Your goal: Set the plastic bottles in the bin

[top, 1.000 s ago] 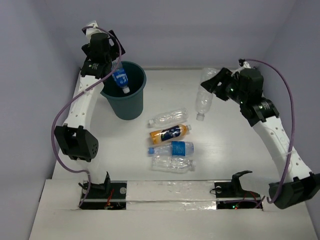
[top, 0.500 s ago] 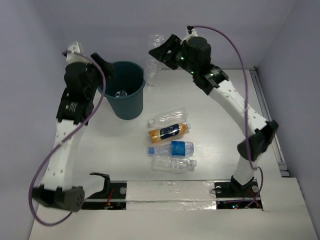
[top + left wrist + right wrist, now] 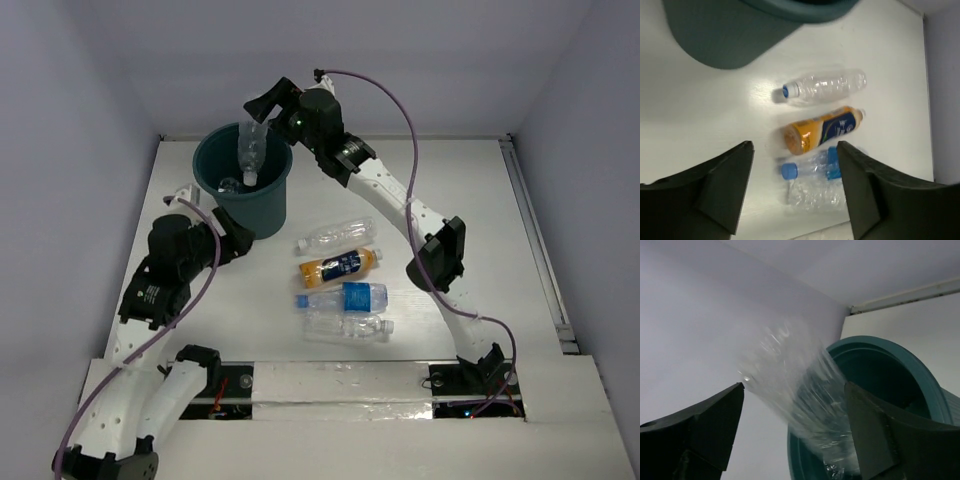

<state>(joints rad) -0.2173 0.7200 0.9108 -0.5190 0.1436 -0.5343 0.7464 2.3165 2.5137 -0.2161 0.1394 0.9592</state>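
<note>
drop step: the right claw (image 3: pixel 793 388) hangs over the teal bin (image 3: pixel 255 212), jaws spread, with a blurred clear bottle (image 3: pixel 249 155) seemingly slipping neck-down inside. the left claw (image 3: pixel 794 146), wide and empty, hovers well to the left of the orange bottle (image 3: pixel 820 131) on the bench (image 3: pixel 450 190), a likely next pick.

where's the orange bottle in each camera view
Top external: orange bottle lies mid-table.
Left wrist: orange bottle at centre of frame, just under a clear bottle.
Right wrist: not in it.
Shared landmark: the teal bin, in all three views.
</note>
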